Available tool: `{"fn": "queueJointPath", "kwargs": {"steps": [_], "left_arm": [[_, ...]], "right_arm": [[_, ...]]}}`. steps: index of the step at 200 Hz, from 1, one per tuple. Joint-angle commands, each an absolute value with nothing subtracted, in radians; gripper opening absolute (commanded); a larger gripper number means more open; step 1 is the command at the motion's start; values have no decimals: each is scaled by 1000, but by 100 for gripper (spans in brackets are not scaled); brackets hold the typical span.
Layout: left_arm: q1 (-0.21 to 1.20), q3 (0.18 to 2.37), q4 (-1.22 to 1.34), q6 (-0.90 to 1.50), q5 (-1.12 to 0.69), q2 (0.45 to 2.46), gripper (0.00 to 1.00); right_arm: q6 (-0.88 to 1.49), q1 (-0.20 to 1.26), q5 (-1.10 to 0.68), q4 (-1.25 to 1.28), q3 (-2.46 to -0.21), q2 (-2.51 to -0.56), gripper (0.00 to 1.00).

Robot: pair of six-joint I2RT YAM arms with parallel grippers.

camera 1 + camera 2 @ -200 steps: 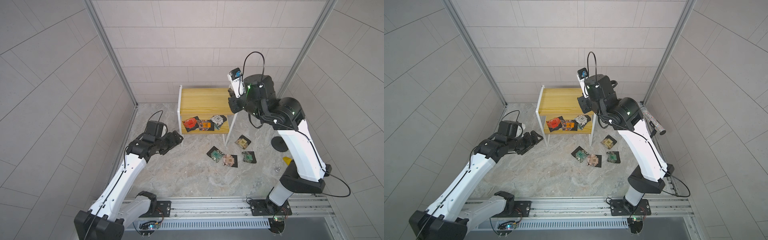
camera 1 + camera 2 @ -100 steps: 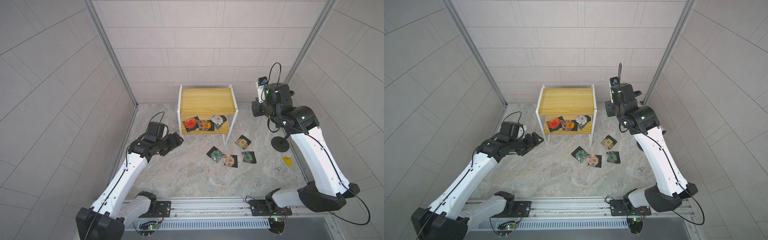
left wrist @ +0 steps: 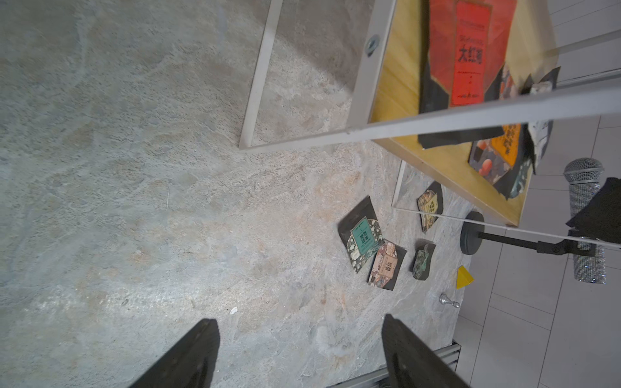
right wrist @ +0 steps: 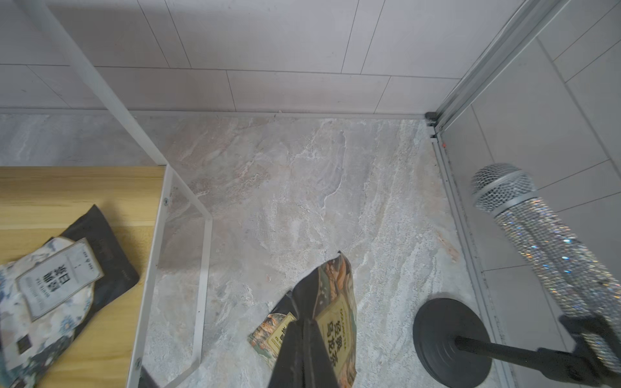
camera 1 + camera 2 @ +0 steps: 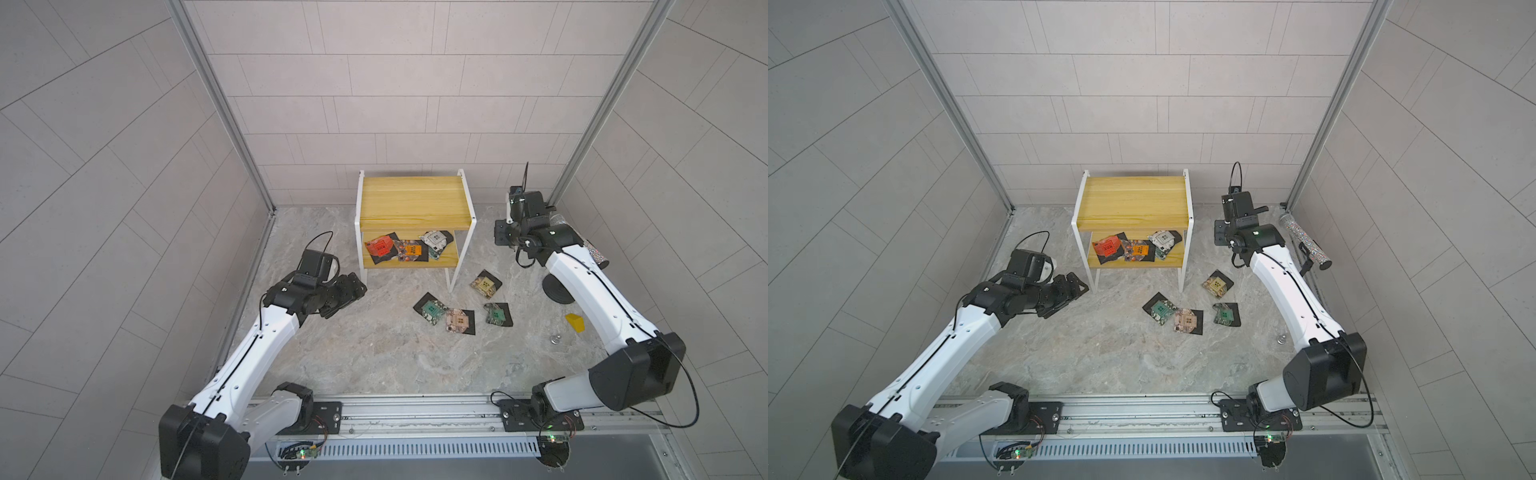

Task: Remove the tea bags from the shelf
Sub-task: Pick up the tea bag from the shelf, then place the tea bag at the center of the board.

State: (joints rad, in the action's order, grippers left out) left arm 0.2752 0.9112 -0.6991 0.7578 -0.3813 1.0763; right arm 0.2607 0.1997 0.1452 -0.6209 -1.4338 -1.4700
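The shelf (image 5: 415, 199) stands at the back with yellow boards and a white frame. Its lower board holds three tea bags: red (image 5: 380, 246), orange (image 5: 412, 250) and white (image 5: 434, 239). Several more lie on the floor: teal (image 5: 430, 309), pink (image 5: 459, 321), green (image 5: 496, 314) and tan (image 5: 485, 284). My right gripper (image 4: 304, 322) is shut on a tan-labelled tea bag (image 4: 336, 322), held on edge to the right of the shelf above the floor. My left gripper (image 3: 299, 332) hangs open and empty left of the shelf, over bare floor (image 5: 353, 289).
A glittery microphone (image 5: 1304, 241) on a black stand (image 5: 557, 291) is close behind my right arm, by the right wall. A small yellow block (image 5: 575, 323) and a small silver piece (image 5: 555, 338) lie on the floor near it.
My right arm has swung from above the shelf's top board to the right and come down beside the shelf, jaws still shut. My left arm has barely moved.
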Motion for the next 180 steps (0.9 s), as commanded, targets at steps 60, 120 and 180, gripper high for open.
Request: {"fn": "queueJointPath", "kwargs": {"steps": [60, 120, 180], "left_arm": [[271, 912, -728, 691, -330, 1076, 84], [271, 925, -745, 687, -296, 1084, 84], [269, 922, -755, 689, -283, 1095, 84]], "right_arm": [[299, 161, 200, -385, -1428, -1763, 0], [311, 122, 150, -364, -1522, -1985, 0], [324, 121, 59, -385, -1614, -2113, 2]]}}
